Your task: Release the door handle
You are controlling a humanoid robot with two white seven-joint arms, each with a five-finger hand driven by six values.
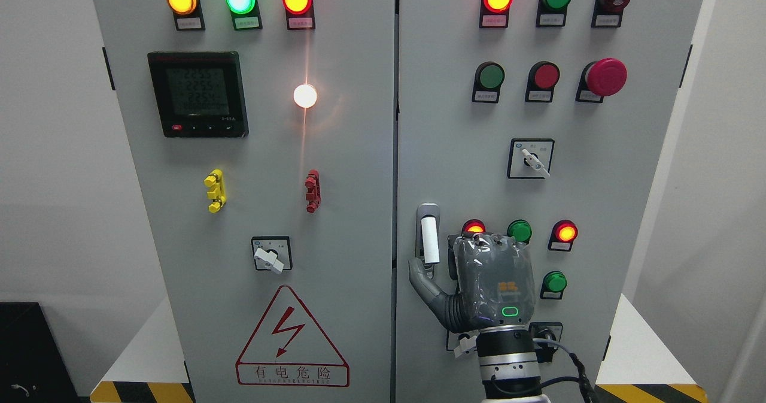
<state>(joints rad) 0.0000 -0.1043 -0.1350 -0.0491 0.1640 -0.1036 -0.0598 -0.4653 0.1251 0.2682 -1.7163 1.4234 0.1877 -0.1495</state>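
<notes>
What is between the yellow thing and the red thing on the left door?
Nothing. In the head view, only bare grey door panel lies between the yellow clip and the red clip; the bright white lamp sits higher up.

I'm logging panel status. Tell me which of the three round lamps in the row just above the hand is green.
The middle lamp, right above the right hand. The left lamp and right lamp in that row both glow red-orange.

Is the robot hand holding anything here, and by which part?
Nothing is held: the right robot hand is closed, thumb just below the door handle, fingers beside it.
</notes>
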